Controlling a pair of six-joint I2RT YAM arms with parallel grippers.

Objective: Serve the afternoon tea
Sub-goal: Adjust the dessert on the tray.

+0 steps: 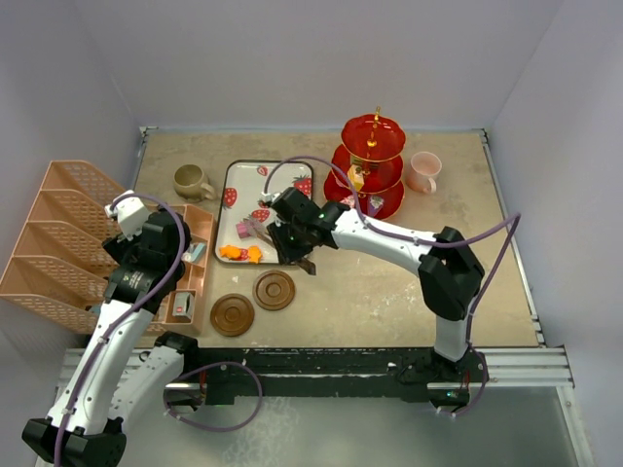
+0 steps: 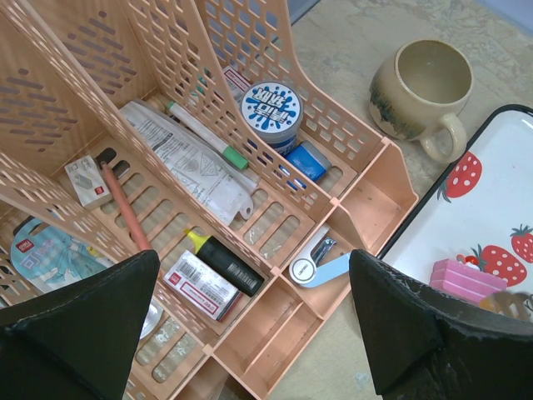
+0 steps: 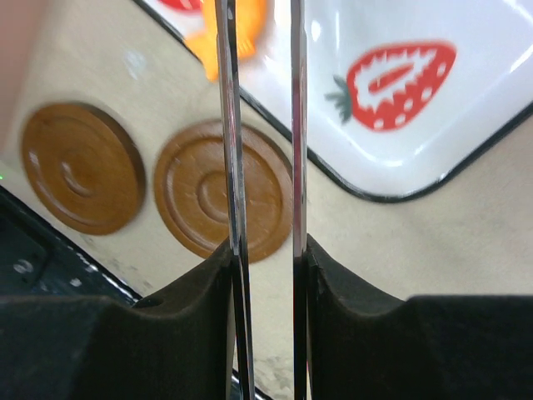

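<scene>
The red three-tier stand (image 1: 371, 165) stands at the back with a few sweets on its lower tiers. The pink mug (image 1: 424, 172) is to its right. The olive-brown mug (image 1: 191, 181) is left of the strawberry tray (image 1: 243, 175) and shows in the left wrist view (image 2: 420, 87). Two brown coasters (image 1: 274, 290) (image 1: 233, 314) lie near the front, also in the right wrist view (image 3: 204, 187) (image 3: 79, 167). Orange sweets (image 1: 240, 253) (image 3: 250, 25) and a pink sweet (image 2: 466, 279) lie on the tray. My right gripper (image 1: 292, 238) (image 3: 262, 250) is shut on the metal tweezers (image 3: 229, 125), whose arms are apart, over the tray's near edge. My left gripper (image 1: 131, 219) (image 2: 258, 333) is open and empty.
A peach desk organizer (image 1: 68, 243) (image 2: 366, 192) with pens, a highlighter, a tin and nail clippers fills the left side under my left gripper. Walls enclose the table at the back and sides.
</scene>
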